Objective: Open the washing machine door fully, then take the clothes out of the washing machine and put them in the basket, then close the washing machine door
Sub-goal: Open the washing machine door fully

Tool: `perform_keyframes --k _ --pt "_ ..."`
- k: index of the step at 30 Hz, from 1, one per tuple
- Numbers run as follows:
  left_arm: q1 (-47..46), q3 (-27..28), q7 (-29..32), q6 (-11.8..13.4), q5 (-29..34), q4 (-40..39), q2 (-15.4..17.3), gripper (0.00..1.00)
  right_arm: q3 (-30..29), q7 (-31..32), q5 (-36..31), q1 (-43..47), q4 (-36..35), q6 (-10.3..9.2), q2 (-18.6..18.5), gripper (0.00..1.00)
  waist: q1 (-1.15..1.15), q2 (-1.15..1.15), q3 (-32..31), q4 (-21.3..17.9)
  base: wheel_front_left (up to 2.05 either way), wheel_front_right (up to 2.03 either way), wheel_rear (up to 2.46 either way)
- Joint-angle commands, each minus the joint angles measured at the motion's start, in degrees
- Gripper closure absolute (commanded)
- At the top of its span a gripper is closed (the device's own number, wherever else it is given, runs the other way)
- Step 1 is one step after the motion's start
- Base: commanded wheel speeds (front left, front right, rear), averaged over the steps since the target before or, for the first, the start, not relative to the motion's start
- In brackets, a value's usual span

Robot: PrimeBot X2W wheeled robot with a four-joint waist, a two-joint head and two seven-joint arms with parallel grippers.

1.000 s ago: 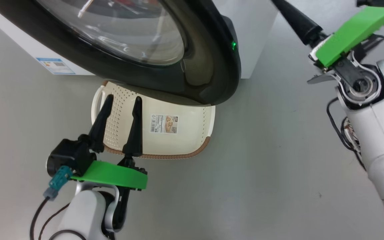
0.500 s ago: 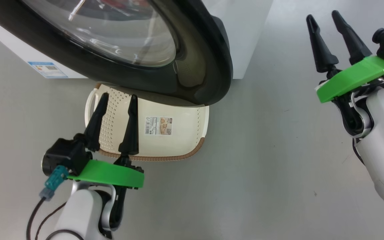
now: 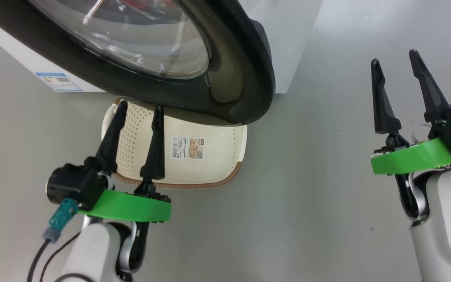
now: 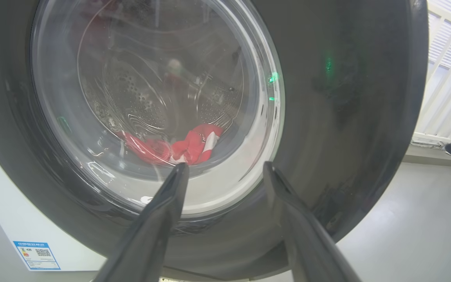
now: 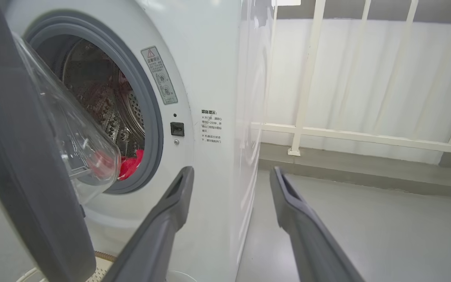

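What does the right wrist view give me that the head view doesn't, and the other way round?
Right wrist, not head: the grey rubber ring, the perforated steel drum with red clothes seen directly, and a white railing. Head, not right wrist: the open left pincer, the blue label, the paper label in the basket. Both: the washing machine door standing partly open, the white washing machine, the open right pincer.

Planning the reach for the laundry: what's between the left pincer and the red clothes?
The washing machine door: in the left wrist view the left pincer faces its glass window, and the red clothes show through that glass.
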Motion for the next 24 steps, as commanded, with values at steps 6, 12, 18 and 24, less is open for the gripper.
perform_keyframes --k 6,12,18,24 --pt "1.7 1.5 -0.4 0.1 1.0 -2.4 1.0 0.0 0.8 -0.3 -6.1 7.1 -9.1 0.2 1.7 0.0 0.0 0.0 0.0 -0.1 0.0 0.0 0.0" --pt "2.1 1.4 -0.4 0.4 1.0 -2.9 1.0 0.0 0.9 -0.3 -4.3 10.1 -11.2 0.2 1.8 0.0 0.0 0.0 0.5 -0.2 0.0 0.0 0.0" --pt "2.3 1.5 -0.4 0.6 1.0 -3.1 1.0 0.0 0.8 -0.3 -2.9 10.9 -11.7 0.2 1.9 0.0 0.0 0.0 0.8 -0.4 0.0 0.0 0.0" --pt "2.1 1.2 -0.4 0.6 1.1 -2.9 1.0 0.0 0.5 -0.3 -2.2 11.5 -11.8 0.2 1.9 0.0 0.0 0.0 0.8 -0.2 0.0 0.0 0.0"
